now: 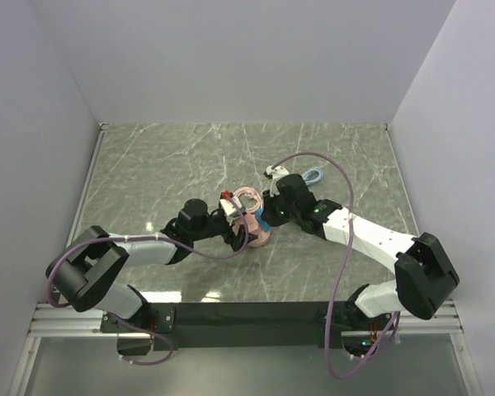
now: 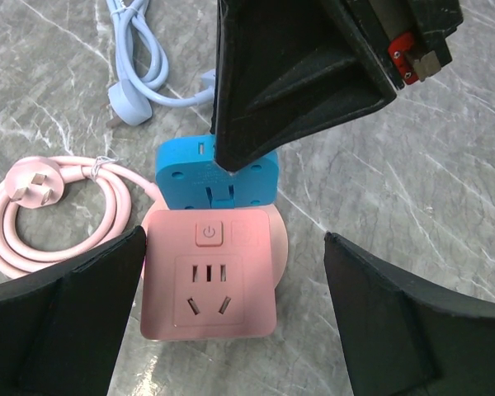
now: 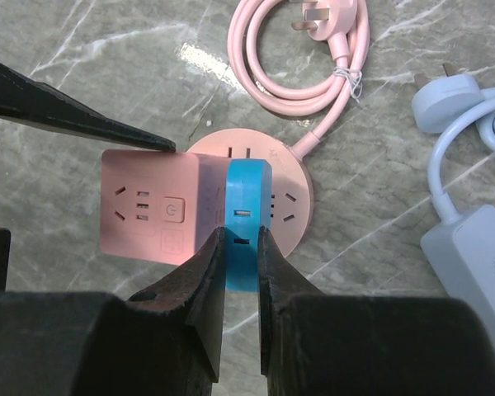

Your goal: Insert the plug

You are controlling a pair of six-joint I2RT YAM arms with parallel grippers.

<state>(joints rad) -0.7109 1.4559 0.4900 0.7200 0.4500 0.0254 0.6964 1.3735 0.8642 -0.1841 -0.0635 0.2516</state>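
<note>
Right gripper [image 3: 241, 239] pinched the blue plug [image 3: 247, 202] beside the pink cube [image 3: 148, 214], left gripper [image 2: 235, 239] spread wide either side of it.

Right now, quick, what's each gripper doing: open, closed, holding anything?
Left gripper: open, fingers on either side of the pink cube.
Right gripper: shut on the blue plug.

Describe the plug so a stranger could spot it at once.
Start at the middle of the green marble table, where both arms meet. Beside the pink cube socket stands the plug, pinched by the right gripper. It alone is bright blue, small and cordless.
</note>
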